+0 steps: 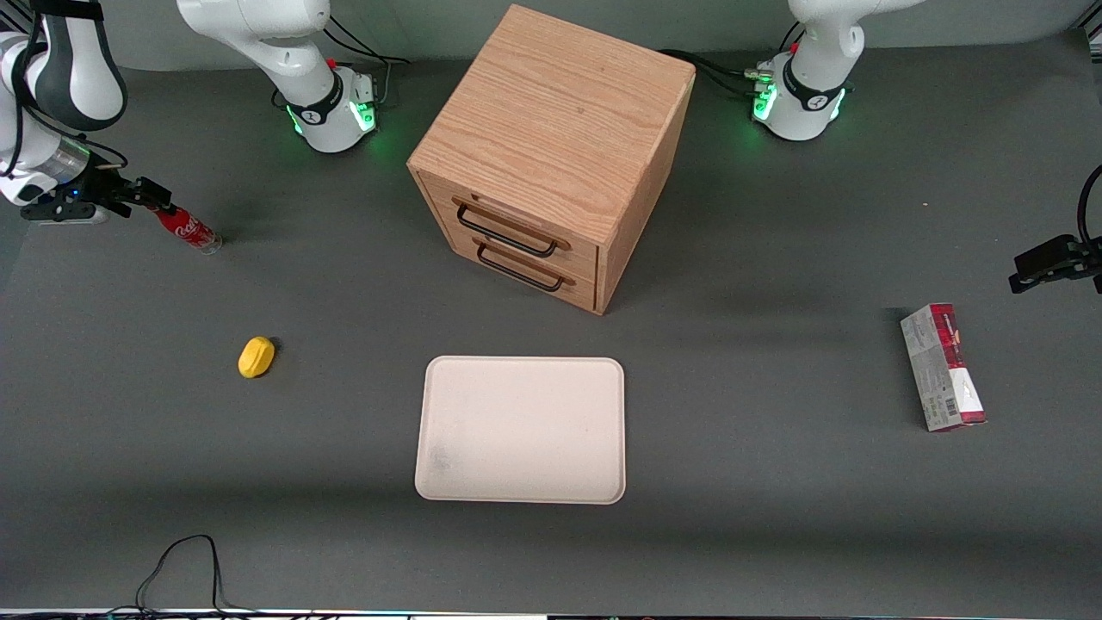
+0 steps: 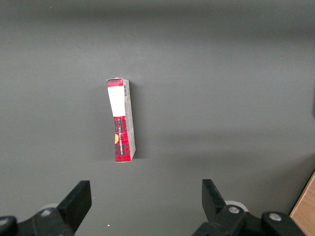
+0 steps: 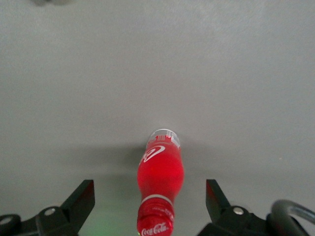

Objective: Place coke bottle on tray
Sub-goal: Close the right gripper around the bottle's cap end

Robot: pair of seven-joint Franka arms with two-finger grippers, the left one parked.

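The coke bottle (image 1: 185,227), small with a red label and a clear base, stands on the grey table toward the working arm's end. My right gripper (image 1: 148,198) is at its cap end, well above the table. In the right wrist view the bottle (image 3: 160,172) stands upright between the two black fingers of the gripper (image 3: 150,186), which stand wide apart and do not touch it. The gripper is open. The cream tray (image 1: 525,430) lies flat near the middle of the table, nearer the front camera than the bottle, with nothing on it.
A wooden drawer cabinet (image 1: 551,155) stands farther from the camera than the tray. A small yellow object (image 1: 256,356) lies between bottle and tray. A red-and-grey carton (image 1: 943,366) lies toward the parked arm's end; it also shows in the left wrist view (image 2: 121,125).
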